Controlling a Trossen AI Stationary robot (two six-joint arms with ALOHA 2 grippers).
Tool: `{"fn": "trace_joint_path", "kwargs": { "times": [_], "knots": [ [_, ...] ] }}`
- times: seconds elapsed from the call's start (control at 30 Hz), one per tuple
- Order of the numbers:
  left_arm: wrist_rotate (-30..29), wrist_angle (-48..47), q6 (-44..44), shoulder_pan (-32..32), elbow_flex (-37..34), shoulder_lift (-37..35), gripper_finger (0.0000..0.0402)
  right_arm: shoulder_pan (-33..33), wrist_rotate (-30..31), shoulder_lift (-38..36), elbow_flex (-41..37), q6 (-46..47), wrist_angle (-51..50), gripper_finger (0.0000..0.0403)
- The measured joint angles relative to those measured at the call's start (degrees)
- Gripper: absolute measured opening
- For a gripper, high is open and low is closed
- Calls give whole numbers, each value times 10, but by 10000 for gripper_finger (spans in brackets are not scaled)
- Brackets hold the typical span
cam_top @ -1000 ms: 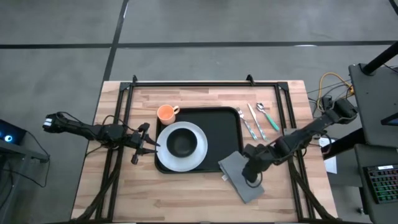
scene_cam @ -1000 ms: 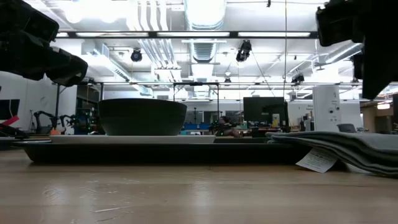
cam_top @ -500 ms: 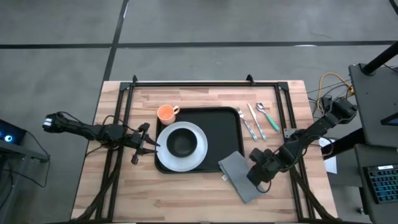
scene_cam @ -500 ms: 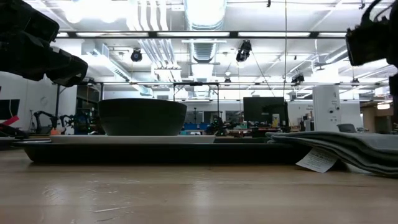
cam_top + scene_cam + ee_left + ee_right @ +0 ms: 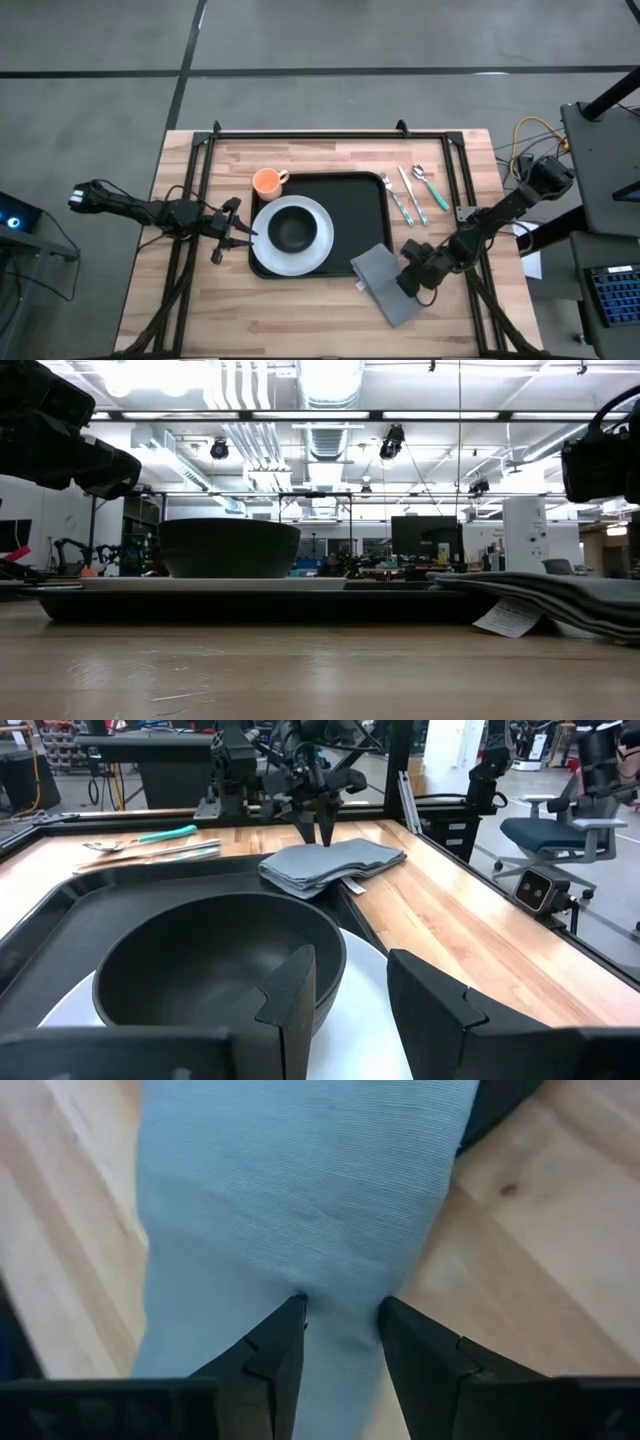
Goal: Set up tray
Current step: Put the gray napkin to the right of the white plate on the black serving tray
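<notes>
The black tray lies mid-table. It carries a white plate with a black bowl on it. A folded grey napkin lies by the tray's near right corner, its far left corner on the tray's rim. My right gripper points steeply down over the napkin's middle, fingers apart. My left gripper stands open and level at the plate's left edge, facing the bowl; I see it touch nothing. My right gripper sets both fingertips on the napkin's top face, near its middle. It comes slanting from above, and no cloth is caught between the fingers. A small crease shows at one tip. The napkin lies flat on the table and the tray's rim.
An orange cup stands in the tray's far left corner. A spoon and other cutlery lie right of the tray. A white tag hangs from the napkin's left side. The black frame rails border the table.
My right gripper has come down over the napkin, drifting a little toward the table's near right, and now stands with its tips on the cloth. The napkin has stayed where it was.
</notes>
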Motion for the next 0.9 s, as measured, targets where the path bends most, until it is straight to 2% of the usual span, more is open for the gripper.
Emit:
{"fn": "trace_joint_path", "kwargs": {
  "times": [0.17,0.5,0.9],
  "knots": [
    [0,0,0,0,0,0,109,0,-1,1,-19,0,36,116],
    [0,0,0,0,0,0,109,0,-3,-2,-23,-30,34,105],
    [0,0,0,0,0,0,109,0,10,-53,-23,-40,7,114]
  ]
}}
